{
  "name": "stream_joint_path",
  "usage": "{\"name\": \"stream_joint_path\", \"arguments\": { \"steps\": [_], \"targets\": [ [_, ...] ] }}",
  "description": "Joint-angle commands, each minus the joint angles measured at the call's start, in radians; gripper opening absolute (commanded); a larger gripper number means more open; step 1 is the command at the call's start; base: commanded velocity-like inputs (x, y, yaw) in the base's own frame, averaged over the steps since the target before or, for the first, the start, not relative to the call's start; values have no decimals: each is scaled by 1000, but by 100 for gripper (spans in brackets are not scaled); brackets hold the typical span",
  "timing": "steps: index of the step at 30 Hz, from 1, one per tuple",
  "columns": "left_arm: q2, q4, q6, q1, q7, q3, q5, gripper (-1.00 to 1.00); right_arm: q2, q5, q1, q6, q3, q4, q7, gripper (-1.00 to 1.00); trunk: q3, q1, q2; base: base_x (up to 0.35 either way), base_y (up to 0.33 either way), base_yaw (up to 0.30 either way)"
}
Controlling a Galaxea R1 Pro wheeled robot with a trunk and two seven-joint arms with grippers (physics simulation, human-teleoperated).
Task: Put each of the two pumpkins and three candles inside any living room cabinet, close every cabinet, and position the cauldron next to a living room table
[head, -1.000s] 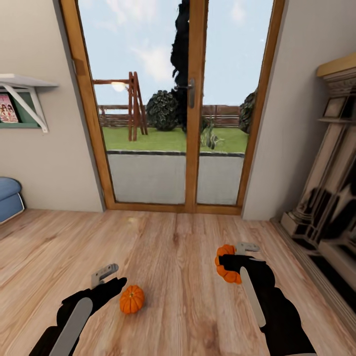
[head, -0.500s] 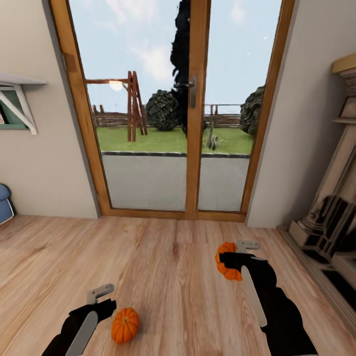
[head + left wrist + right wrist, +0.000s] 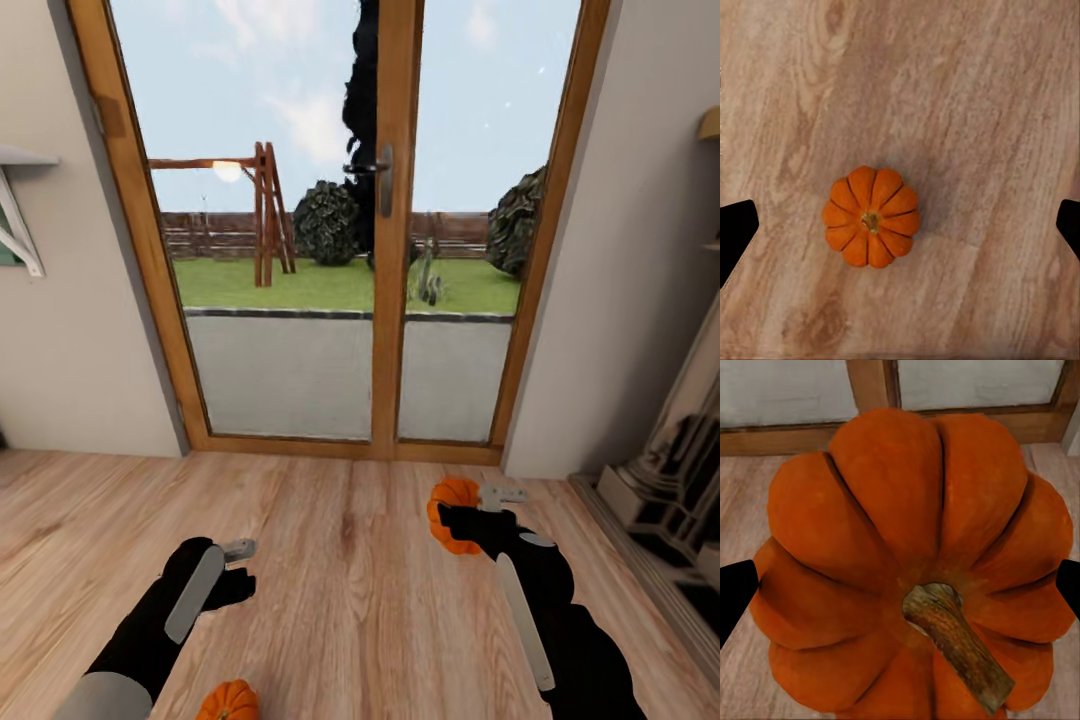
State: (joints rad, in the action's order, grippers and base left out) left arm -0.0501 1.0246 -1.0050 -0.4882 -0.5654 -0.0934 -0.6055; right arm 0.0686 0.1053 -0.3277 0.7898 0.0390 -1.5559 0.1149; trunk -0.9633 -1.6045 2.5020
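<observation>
1 small ribbed orange pumpkin point(image 3: 228, 702) lies on the plank wood floor point(image 3: 350, 580) at 7 o'clock; another point(image 3: 452, 514) is held in the right gripper at 4 o'clock, before the wood-framed glass doors point(image 3: 350, 230).

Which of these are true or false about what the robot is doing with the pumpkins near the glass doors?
1. The right gripper holds a pumpkin. True.
2. The second pumpkin sits on a table. False: it lies on the wooden floor, below the left gripper.
3. The left gripper is closed on something. False: its fingers are spread wide with nothing between them; the pumpkin lies on the floor beneath.
4. Glass doors with a wooden frame stand ahead, with a lawn outside. True.
5. The held pumpkin has its stem turned toward the right wrist camera. True.
</observation>
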Motion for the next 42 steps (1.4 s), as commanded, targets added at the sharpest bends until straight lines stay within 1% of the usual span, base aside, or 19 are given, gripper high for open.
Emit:
{"name": "stream_joint_path", "arguments": {
  "steps": [1, 3, 4, 5, 6, 8, 9, 17, 22, 26, 30, 32, 34, 35, 36, 37, 39, 40, 42],
  "targets": [
    [-1, -29, -3, -18, -10, -3, -11, 100, 0, 11, 2, 1, 1, -4, 1, -100, -1, 0, 0, 327, -60, 0],
    [3, -113, 3, -65, -10, -5, -5, 100, 0, 21, 8, -2, -1, -9, -40, -100, -1, 0, 0, 321, -34, 0],
    [4, -127, 8, -73, -11, -6, -1, 100, 0, 30, 8, -3, -1, -10, -50, -100, -1, 0, 0, 301, -36, 0],
    [6, -152, 30, -83, -10, -8, 8, 100, 0, 56, 10, -3, -2, -11, -67, -100, -1, 0, 0, 226, -38, 0],
    [8, -177, 63, -90, -9, -10, 22, 100, -1, 91, 11, -3, -3, -12, -78, -100, -1, 0, 0, 145, -24, 0],
    [11, -255, 181, -100, -3, -10, 63, 100, -4, 203, 15, -2, -5, -13, -94, -100, -1, 0, 0, 52, -9, 0],
    [10, -270, 203, -101, -2, -8, 69, 100, -6, 223, 17, -2, -5, -13, -96, -100, -1, 0, 0, 16, -3, 0],
    [7, -300, 226, -102, -1, -6, 75, 100, -9, 243, 18, -4, -6, -13, -98, -100, -1, 0, 0, 5, -1, 0],
    [5, -327, 228, -102, -2, -7, 76, 100, -10, 247, 18, 1, -5, -13, -99, -100, -20, -3, 2, 0, 0, 0],
    [6, -372, 229, -102, -2, -10, 77, 100, -10, 251, 18, 3, -5, -13, -115, -100, -36, -4, 3, 0, 0, 0],
    [10, -459, 246, -102, -1, -12, 82, 100, -11, 259, 22, 4, -6, -13, -180, -100, -51, -6, 4, 0, 0, 0],
    [11, -489, 277, -102, 0, -12, 85, 100, -17, 261, 27, 5, -9, -13, -229, -100, -59, -7, 4, 0, 0, 0],
    [11, -508, 317, -102, 1, -13, 87, 100, -32, 262, 31, 5, -17, -13, -306, -100, -67, -8, 4, 0, 0, 0],
    [11, -515, 333, -102, 1, -14, 88, 100, -46, 269, 33, 5, -21, -13, -369, -100, -71, -8, 5, 0, 0, 0],
    [11, -517, 340, -102, 1, -14, 88, 100, -56, 281, 35, 6, -24, -13, -411, -100, -75, -9, 5, 0, 0, 0],
    [10, -518, 342, -102, 1, -14, 88, 100, -61, 289, 36, 6, -25, -13, -431, -100, -78, -9, 5, 0, 0, 0],
    [9, -520, 348, -102, 1, -15, 88, 100, -84, 331, 38, 7, -29, -13, -485, -100, -86, -10, 6, 0, 0, 0],
    [10, -521, 350, -102, 1, -15, 88, 100, -94, 354, 38, 7, -31, -13, -499, -100, -90, -11, 6, 0, 0, 0],
    [10, -521, 352, -102, 1, -15, 89, 100, -103, 377, 39, 8, -31, -12, -508, -100, -98, -12, 6, 0, 0, 0]
  ]
}}
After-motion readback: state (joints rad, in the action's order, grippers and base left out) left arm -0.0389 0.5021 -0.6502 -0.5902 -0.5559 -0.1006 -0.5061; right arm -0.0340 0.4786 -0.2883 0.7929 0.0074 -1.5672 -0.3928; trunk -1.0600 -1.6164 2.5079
